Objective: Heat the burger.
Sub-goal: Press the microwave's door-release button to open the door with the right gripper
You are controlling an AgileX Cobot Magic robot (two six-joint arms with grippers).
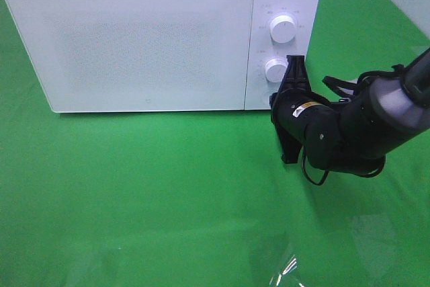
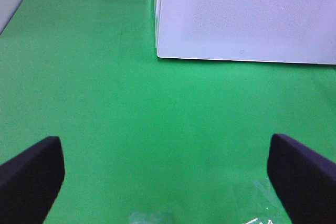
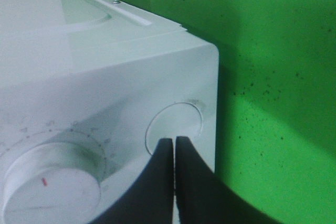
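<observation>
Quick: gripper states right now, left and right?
left gripper: open, holding nothing, over the green cloth.
right gripper: shut, holding nothing, tips at the round button of the microwave.

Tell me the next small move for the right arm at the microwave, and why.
Probably ease the shut right fingers straight into the round button beside the lower dial, to pop the door. Their tips sit right at it, the microwave door is closed, and no burger is in view.
</observation>
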